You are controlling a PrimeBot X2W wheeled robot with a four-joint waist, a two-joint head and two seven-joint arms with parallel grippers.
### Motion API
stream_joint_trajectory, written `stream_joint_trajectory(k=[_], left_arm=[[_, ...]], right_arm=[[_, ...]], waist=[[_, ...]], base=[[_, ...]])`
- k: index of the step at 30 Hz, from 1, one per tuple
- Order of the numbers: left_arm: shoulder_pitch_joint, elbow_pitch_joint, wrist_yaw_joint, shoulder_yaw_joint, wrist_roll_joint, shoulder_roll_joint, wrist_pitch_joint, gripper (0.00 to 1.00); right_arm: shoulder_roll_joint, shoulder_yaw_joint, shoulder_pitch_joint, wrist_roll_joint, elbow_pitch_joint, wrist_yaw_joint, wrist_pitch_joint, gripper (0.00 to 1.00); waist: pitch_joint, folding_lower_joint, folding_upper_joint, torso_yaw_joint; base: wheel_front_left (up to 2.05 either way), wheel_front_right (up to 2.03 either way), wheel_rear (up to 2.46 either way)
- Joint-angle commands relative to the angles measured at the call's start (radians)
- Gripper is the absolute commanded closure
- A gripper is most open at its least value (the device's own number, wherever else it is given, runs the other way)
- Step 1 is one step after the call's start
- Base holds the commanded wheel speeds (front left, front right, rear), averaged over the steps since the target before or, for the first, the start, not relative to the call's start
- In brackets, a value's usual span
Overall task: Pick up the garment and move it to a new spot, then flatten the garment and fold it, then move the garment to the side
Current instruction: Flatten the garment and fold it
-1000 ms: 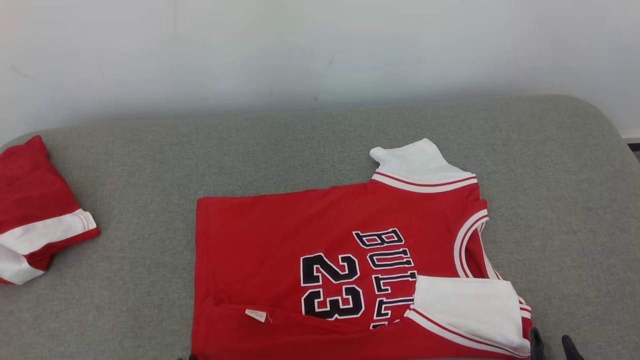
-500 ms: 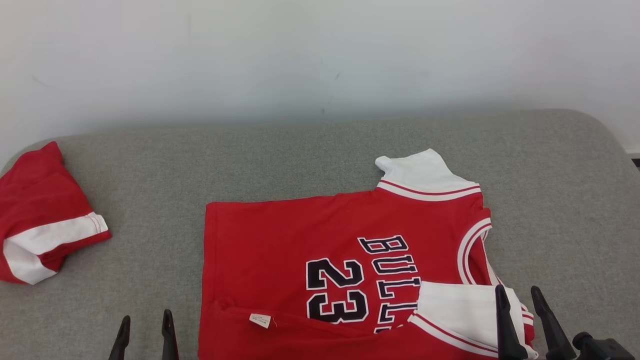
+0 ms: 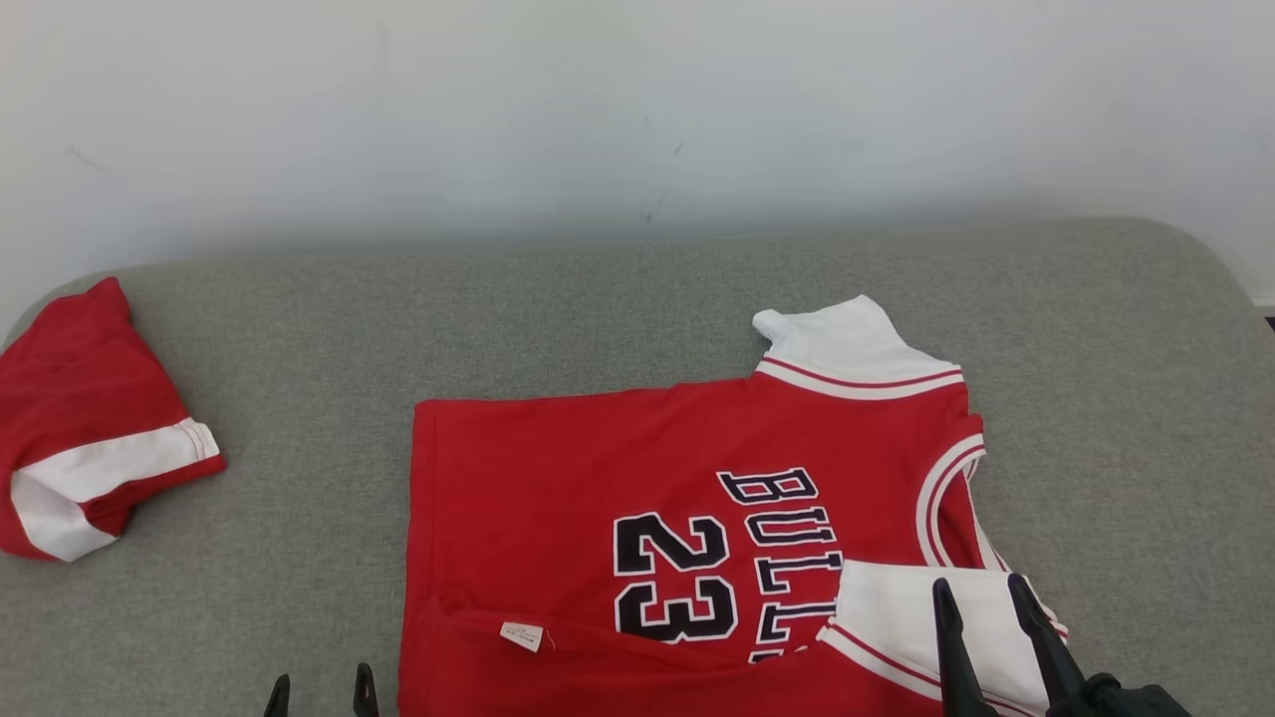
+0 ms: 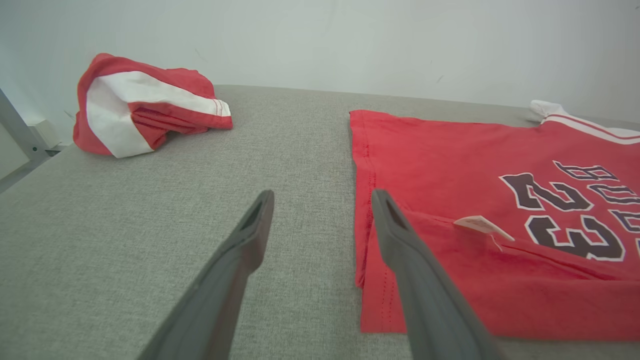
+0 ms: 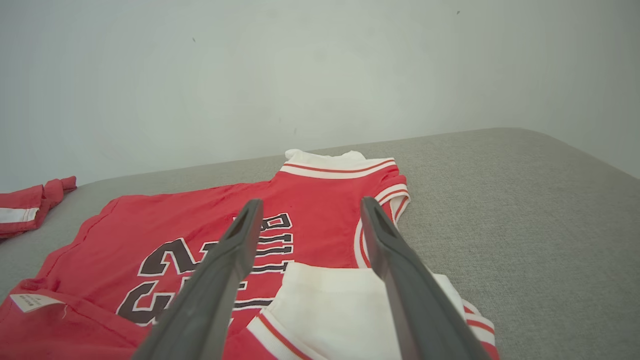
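Observation:
The garment [image 3: 687,498] is a red jersey printed "BULLS 23" with white sleeves, lying flat on the grey cushion [image 3: 299,349]. Its near edge is folded up over the front, showing a small white tag [image 3: 523,634], and one white sleeve [image 3: 887,607] is folded in. My left gripper [image 3: 319,692] stands open just left of the garment's near left corner, with bare cushion between its fingers in the left wrist view [image 4: 322,200]. My right gripper [image 3: 981,597] hangs open above the folded sleeve [image 5: 330,310], holding nothing [image 5: 312,205].
A second red and white garment [image 3: 80,418] lies bundled at the cushion's far left end [image 4: 140,105]. A pale wall [image 3: 637,100] rises directly behind the cushion. The cushion's right end curves off at a rounded corner [image 3: 1215,269].
Both grippers rose into the head view with fingers apart, then the left one sank back toward its bottom edge; the right one shifted left over the sleeve. The camera tilted slightly. The garment lies as before.

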Motion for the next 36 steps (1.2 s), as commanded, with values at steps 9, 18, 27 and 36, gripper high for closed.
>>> stream_joint_trajectory(k=[9, 18, 27, 36], left_arm=[[-0.047, 0.016, -0.012, 0.032, 0.009, -0.001, -0.003, 0.0], [-0.222, 0.077, -0.09, 0.101, 0.0, 0.018, -0.003, 0.0], [-0.528, 0.303, -0.131, 0.007, -0.085, 0.13, 0.016, 0.0], [-0.763, 0.517, -0.13, -0.123, -0.253, 0.19, 0.057, 0.0]], right_arm=[[0.006, -0.015, -0.038, -0.041, 0.001, -0.002, -0.004, 0.0], [-0.025, -0.003, -0.205, -0.048, 0.065, -0.002, -0.002, 0.0], [-0.082, 0.014, -0.525, -0.039, 0.288, -0.002, -0.002, 0.0], [-0.106, 0.066, -0.741, -0.045, 0.45, -0.002, -0.002, 0.0]], waist=[[0.023, 0.0, 0.0, 0.0], [0.079, 0.0, 0.0, -0.036], [0.208, 0.0, 0.0, -0.086], [0.294, 0.0, 0.0, -0.11]], base=[[0.0, 0.0, 0.0], [0.0, 0.0, 0.0], [0.0, 0.0, 0.0], [0.0, 0.0, 0.0]])
